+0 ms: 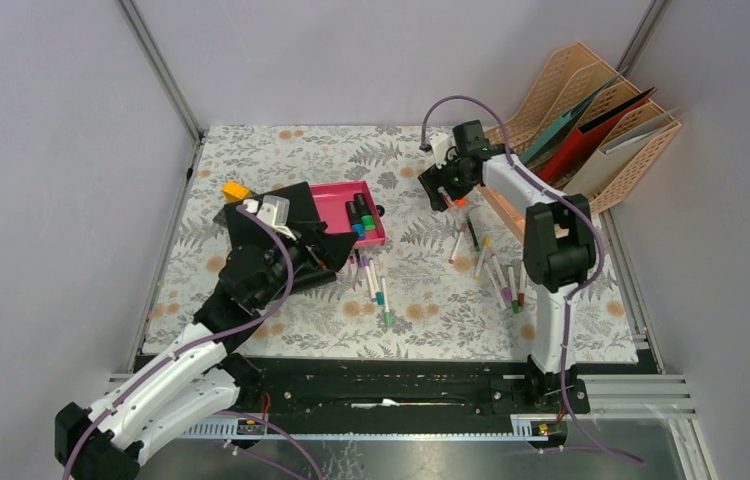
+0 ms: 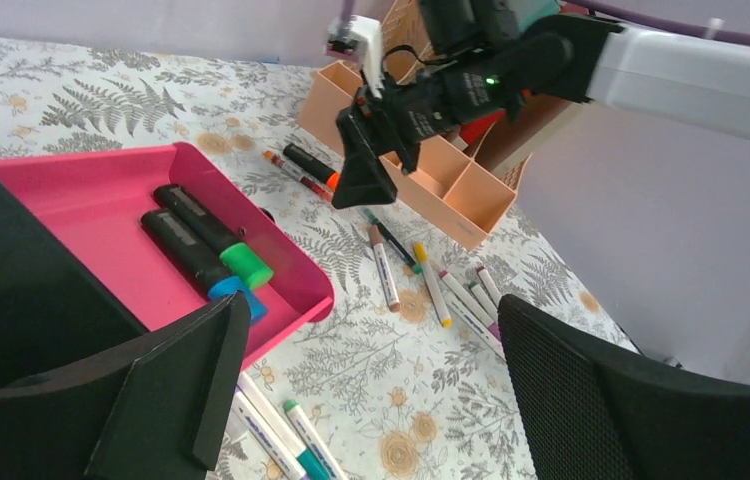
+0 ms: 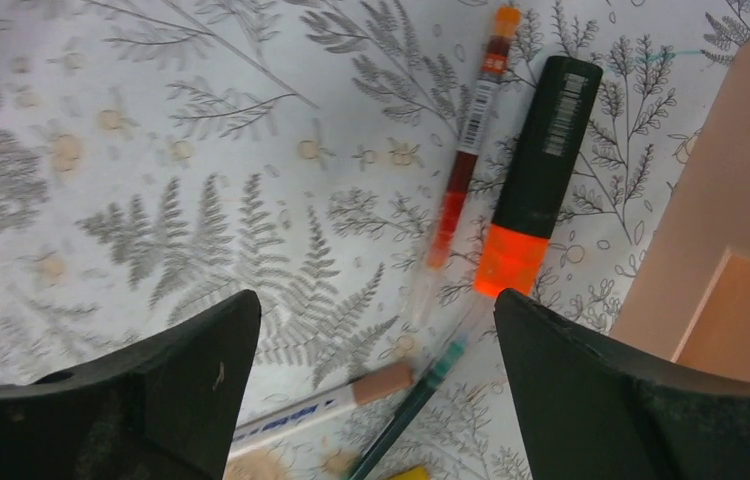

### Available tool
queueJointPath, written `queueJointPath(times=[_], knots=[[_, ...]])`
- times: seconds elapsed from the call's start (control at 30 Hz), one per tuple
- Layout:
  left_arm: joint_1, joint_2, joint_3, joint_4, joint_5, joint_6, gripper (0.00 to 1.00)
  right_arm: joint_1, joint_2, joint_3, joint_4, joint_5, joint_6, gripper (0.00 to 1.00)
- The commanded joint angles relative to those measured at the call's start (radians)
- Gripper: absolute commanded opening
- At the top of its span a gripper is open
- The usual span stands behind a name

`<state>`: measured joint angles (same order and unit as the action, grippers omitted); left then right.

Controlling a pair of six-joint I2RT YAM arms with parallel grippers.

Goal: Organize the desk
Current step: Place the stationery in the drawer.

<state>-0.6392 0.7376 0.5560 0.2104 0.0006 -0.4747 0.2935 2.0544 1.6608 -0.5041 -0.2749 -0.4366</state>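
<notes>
Tabletop: highlighter lies just beyond the wide-open, empty right end effector, lengthwise away; left end effector, likewise open and empty, is farther.

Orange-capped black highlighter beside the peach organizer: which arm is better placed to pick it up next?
Right. The right end effector, open, hangs directly over the highlighter, which lies just ahead of its fingers. The left end effector, also open, sits by the pink tray, farther off.
</notes>
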Motion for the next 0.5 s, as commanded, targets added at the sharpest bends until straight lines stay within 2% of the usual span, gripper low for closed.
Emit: queueJointPath(times=[0.0, 0.1, 0.3, 0.47], knots=[[0.007, -0.070, -0.049, 0.012, 0.030, -0.021, 0.99, -0.007, 0.090, 0.150, -0.082, 0.146, -0.054, 0.89], [0.008, -0.096, -0.063, -0.004, 0.027, -0.018, 0.99, -0.016, 0.165, 0.237, -0.122, 0.158, -0.047, 0.81], [0.007, -0.113, -0.075, -0.016, 0.025, -0.011, 0.99, -0.039, 0.247, 0.342, -0.140, 0.156, -0.037, 0.56], [0.007, -0.111, -0.078, -0.019, 0.022, -0.007, 0.99, -0.058, 0.308, 0.425, -0.172, 0.137, -0.041, 0.48]])
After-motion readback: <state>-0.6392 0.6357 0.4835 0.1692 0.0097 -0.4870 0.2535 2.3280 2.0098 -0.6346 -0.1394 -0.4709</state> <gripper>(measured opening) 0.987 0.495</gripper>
